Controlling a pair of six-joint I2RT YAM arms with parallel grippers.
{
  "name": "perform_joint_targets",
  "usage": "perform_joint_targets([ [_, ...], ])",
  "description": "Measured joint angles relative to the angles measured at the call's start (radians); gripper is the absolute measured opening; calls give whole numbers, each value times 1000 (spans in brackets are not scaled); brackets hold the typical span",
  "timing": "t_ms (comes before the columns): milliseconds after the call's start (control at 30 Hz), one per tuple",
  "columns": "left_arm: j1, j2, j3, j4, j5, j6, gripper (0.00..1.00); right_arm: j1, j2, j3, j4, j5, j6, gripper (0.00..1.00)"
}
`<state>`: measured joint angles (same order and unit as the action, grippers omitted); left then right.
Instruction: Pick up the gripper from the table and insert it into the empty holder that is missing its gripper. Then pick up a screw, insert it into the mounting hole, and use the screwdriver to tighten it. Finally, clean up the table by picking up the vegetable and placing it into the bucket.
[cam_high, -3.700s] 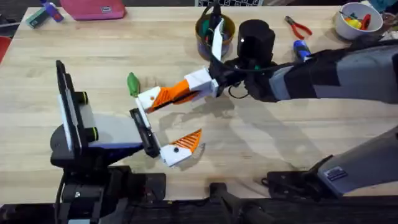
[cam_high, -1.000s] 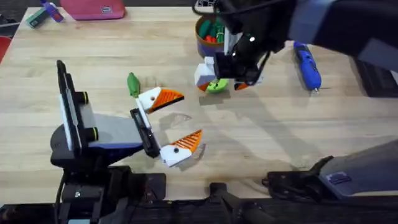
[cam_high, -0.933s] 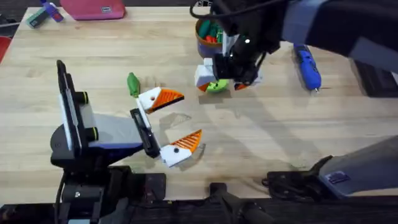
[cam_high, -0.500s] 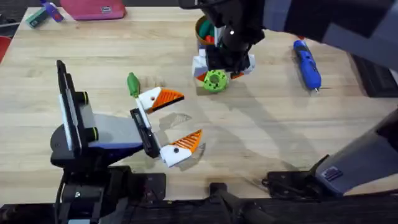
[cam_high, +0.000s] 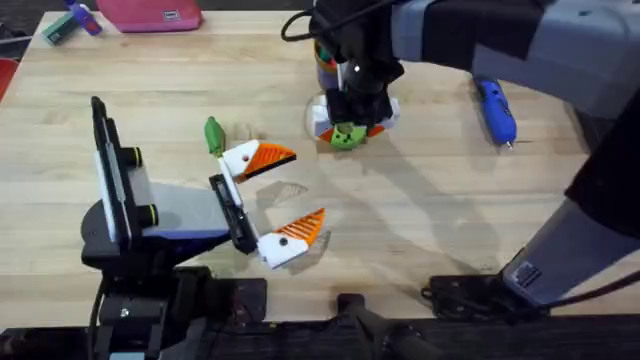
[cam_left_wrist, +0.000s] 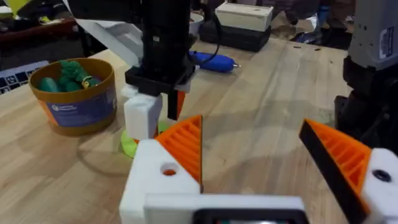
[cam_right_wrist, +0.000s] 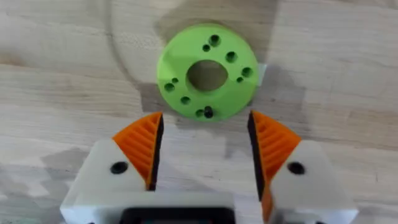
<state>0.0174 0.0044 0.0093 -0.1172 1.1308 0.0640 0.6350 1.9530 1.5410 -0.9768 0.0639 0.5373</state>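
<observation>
My right gripper (cam_right_wrist: 205, 149) is open and hovers just above the lime-green disc (cam_right_wrist: 207, 71), with nothing between its orange pads. In the overhead view it (cam_high: 350, 112) stands over the disc (cam_high: 347, 135), right next to the bucket (cam_high: 327, 58), which the arm partly covers. The bucket (cam_left_wrist: 74, 96) holds green toy pieces. The vegetable (cam_high: 213, 135) lies beside my left gripper's far finger. My left gripper (cam_high: 305, 187) is open and empty, held up off the table. The screwdriver (cam_high: 495, 105) lies to the right. The gripper finger is fitted in its holder on my left arm, and a screw stands in the disc.
A pink case (cam_high: 150, 15) and a small purple and green item (cam_high: 70, 22) lie at the far left edge. My right arm spans the table's right half above the screwdriver. Bare wood lies between the two grippers.
My right arm has swung right from the left gripper's far finger to the disc beside the bucket, and has come down over it. The left arm and vegetable have not moved.
</observation>
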Motion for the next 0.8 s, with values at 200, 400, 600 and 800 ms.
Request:
perform_joint_targets([
  [200, 0, 0, 0, 0, 0, 0, 986, 2, 1, 0, 9, 0, -15, 657],
  [400, 0, 0, 0, 0, 0, 0, 985, 6, 7, 1, 13, 26, -22, 608],
  [600, 0, 0, 0, 0, 0, 0, 985, 6, 39, 1, 17, 45, -23, 491],
  [800, 0, 0, 0, 0, 0, 0, 985, 6, 39, 1, 19, 51, -26, 351],
])
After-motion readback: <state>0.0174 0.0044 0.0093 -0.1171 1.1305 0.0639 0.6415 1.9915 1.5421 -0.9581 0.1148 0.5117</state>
